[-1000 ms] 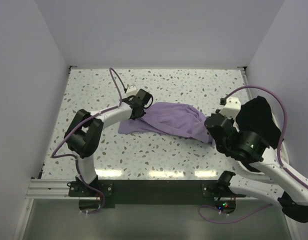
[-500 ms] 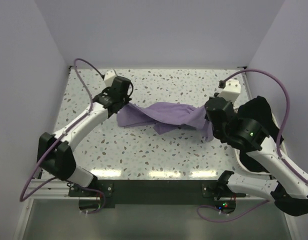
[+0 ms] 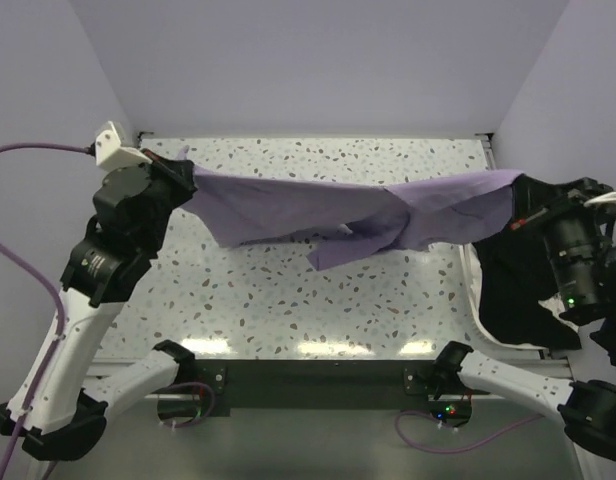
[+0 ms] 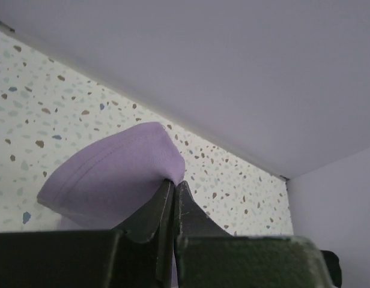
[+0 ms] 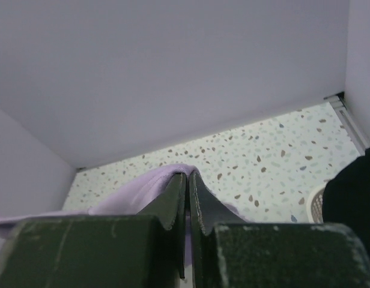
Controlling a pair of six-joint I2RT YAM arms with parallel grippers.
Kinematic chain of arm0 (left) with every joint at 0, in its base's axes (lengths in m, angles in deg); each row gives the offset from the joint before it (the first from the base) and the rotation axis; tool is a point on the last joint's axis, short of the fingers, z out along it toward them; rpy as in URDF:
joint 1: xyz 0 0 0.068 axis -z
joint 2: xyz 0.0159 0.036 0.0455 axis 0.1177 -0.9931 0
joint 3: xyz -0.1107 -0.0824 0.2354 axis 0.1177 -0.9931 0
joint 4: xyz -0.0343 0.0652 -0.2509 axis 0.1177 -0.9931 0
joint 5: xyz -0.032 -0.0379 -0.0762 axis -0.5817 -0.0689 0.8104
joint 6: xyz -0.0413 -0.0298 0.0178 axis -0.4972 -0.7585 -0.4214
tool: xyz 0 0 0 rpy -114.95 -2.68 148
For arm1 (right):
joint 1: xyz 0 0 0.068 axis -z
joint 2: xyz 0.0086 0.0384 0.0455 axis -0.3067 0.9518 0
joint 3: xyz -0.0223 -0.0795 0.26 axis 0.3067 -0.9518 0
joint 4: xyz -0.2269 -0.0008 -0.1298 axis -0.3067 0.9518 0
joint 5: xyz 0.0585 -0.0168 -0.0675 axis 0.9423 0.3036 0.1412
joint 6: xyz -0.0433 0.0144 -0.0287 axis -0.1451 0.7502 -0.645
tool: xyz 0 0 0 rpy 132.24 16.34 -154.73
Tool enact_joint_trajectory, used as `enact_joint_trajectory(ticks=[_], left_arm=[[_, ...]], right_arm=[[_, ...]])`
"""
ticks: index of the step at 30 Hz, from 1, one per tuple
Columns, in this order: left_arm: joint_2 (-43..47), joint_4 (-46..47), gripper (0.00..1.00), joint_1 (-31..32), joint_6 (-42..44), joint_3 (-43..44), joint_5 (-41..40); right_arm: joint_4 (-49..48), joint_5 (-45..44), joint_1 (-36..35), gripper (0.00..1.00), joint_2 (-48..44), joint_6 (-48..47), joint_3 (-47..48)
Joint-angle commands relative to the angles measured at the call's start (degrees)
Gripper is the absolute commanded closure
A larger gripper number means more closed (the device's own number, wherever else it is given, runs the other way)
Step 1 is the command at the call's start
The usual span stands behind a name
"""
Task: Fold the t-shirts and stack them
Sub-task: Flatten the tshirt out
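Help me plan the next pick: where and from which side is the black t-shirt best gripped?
I'd pinch the black t-shirt at its bunched left edge, coming down from above on the table side. It lies in a loose heap with no flat hem showing. Its right side sits under the right arm, and a wall closes that side.
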Motion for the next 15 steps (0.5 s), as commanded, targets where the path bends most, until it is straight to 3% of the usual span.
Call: enact_joint_trajectory(ticks=[1, 7, 9, 10, 11, 12, 15], left_arm=[[-1.21, 0.20, 1.00, -0.05, 3.65, 5.88, -0.14], [-11.65, 5.73, 1.00, -0.40, 5.93, 11.16, 1.26], [-14.92, 8.53, 1.00, -2.49, 6.20, 12.48, 3.97], [-18.15, 9.68, 1.00, -3.29, 6.20, 12.83, 5.21], [-19.75, 11.17, 1.00, -4.17, 6.37, 13.19, 6.52], [-21.42, 14.14, 1.00, -5.74, 6.72, 13.54, 8.71], [-29.06, 19.77, 1.00, -9.08, 7.86, 17.22, 13.19]], right_arm=[[-6.90, 6.34, 0.11, 1.00, 2.12, -6.55, 3.77], [-12.01, 11.27, 0.63, 1.00, 18.95, -12.44, 5.36], [-12.98, 18.26, 8.16, 1.00, 22.93, -9.91, 5.89], [-15.42, 28.05, 11.67, 1.00, 25.83, -8.16, 5.54], [-16.84, 32.42, 14.93, 1.00, 27.86, -5.18, 5.54], [-17.98, 35.16, 18.96, 1.00, 29.88, -4.63, 6.76], [-21.77, 39.92, 22.33, 1.00, 39.19, -4.54, 10.80]])
